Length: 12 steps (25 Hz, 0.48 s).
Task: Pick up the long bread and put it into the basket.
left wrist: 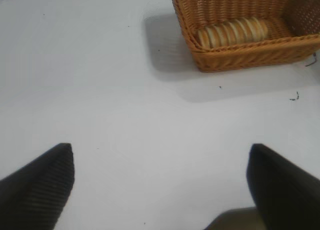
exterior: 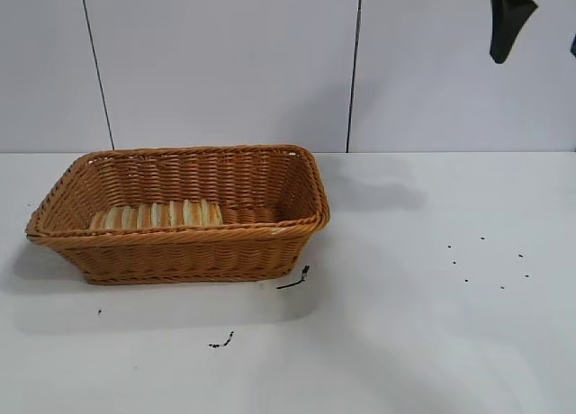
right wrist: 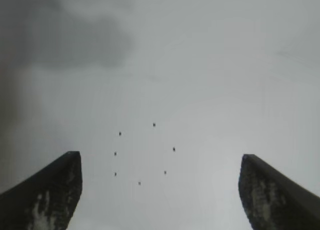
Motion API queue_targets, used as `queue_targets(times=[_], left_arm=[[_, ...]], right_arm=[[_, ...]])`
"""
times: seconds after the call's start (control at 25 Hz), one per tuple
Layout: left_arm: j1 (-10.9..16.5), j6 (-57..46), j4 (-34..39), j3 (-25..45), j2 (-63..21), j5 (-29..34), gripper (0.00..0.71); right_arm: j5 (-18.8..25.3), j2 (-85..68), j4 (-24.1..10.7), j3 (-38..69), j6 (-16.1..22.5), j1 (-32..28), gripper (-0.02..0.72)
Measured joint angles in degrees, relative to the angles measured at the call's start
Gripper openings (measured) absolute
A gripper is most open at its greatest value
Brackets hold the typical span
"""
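Observation:
The long bread [exterior: 157,215], striped pale beige and orange-brown, lies inside the wicker basket [exterior: 180,252] along its near wall, toward the basket's left end. Both also show in the left wrist view: the bread [left wrist: 233,31] in the basket [left wrist: 240,57]. My left gripper [left wrist: 160,152] is open and empty, held above bare table well away from the basket; it is out of the exterior view. My right gripper [right wrist: 160,157] is open and empty, raised high over the table's right part; one dark finger [exterior: 509,22] and a sliver of the other show at the exterior view's top right.
The white table [exterior: 405,342] carries small black specks at the right [exterior: 486,261], also in the right wrist view [right wrist: 142,152], and black marks near the basket's front corner [exterior: 295,279] and further forward [exterior: 222,342]. A white panelled wall stands behind.

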Motion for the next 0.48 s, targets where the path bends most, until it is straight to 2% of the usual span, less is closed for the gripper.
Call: queue_targets(times=[0.16, 0.48], left_arm=[[0.0, 0.0, 0.0, 0.0, 0.0, 0.0, 0.696], [0.0, 0.0, 0.0, 0.0, 0.0, 0.0, 0.696]], right_arm=[[-0.98, -14.71, 0.0, 14.53, 0.0, 0.0, 0.588], [-9.36, -46.63, 0.27, 37.45, -0.14, 0.0, 0.588]])
